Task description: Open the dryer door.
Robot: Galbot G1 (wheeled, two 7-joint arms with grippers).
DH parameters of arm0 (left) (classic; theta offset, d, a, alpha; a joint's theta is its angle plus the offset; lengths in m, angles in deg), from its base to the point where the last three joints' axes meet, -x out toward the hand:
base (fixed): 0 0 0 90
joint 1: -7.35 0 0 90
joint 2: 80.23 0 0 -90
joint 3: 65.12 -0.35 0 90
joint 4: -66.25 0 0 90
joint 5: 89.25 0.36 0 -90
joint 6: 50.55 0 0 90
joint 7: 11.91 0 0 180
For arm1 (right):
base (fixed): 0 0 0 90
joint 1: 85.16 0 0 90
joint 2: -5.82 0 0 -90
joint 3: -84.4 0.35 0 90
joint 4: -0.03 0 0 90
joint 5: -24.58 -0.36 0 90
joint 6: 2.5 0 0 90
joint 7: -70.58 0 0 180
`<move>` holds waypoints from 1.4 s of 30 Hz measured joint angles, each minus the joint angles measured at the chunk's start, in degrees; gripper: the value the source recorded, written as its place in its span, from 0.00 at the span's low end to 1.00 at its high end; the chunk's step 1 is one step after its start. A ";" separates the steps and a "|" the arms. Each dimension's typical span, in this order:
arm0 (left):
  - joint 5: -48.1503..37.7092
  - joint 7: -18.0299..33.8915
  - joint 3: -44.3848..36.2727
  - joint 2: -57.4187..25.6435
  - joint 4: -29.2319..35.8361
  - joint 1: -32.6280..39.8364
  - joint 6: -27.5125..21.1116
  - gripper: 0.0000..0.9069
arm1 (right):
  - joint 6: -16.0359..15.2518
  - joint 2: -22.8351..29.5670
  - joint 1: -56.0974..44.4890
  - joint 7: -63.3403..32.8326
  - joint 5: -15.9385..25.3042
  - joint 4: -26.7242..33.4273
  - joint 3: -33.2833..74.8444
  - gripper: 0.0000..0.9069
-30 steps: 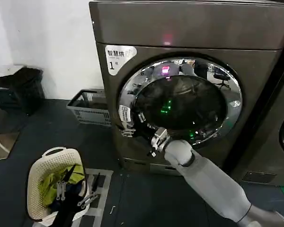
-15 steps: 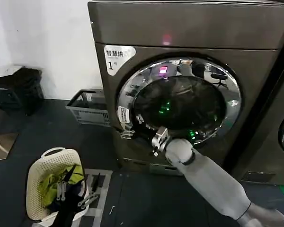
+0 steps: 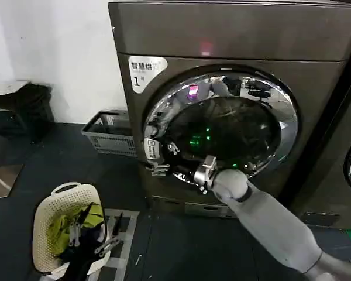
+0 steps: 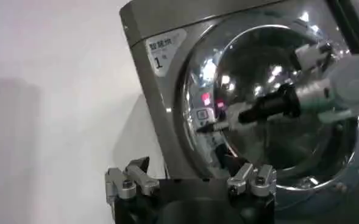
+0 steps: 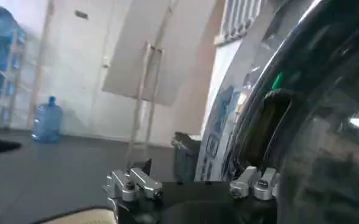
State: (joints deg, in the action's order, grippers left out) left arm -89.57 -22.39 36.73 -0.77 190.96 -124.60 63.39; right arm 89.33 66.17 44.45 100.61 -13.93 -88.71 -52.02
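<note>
Chrome-ringed round dryer door (image 3: 222, 123) of dark tinted glass sits on the front of the grey-bronze metallic dryer (image 3: 234, 35), its left edge lifted a little off the seal, by my judgement; most of the swing is left. My right tool (image 3: 174, 168) reaches to the ring's lower left rim, near the latch; its fingers are apart. Left tool (image 3: 85, 234) hangs low with fingers apart, over the cream plastic laundry basket (image 3: 50, 205). Grey slatted crate (image 3: 108, 134) stands beside the dryer.
</note>
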 joint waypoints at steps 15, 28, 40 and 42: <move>-0.01 -0.37 0.32 -1.01 0.32 0.34 -0.38 1.00 | 0.13 -4.12 0.43 7.71 -3.41 -1.43 0.52 1.00; -1.16 -0.37 1.30 -1.94 -0.28 1.02 -0.71 1.00 | 2.86 -7.43 0.65 20.60 -7.70 -1.56 0.41 1.00; -5.08 -1.31 3.21 -4.47 -0.46 3.20 -3.16 1.00 | 2.80 -11.21 -1.97 29.96 -8.86 -4.72 2.45 1.00; -5.79 -1.37 3.48 -5.49 -1.04 3.86 -3.42 1.00 | 2.78 -12.29 -2.49 30.88 -9.22 -5.59 2.94 1.00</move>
State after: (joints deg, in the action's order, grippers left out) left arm -95.36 -23.76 40.21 -6.26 189.92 -120.74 59.97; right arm 92.10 53.88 41.96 131.49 -23.15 -94.30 -49.09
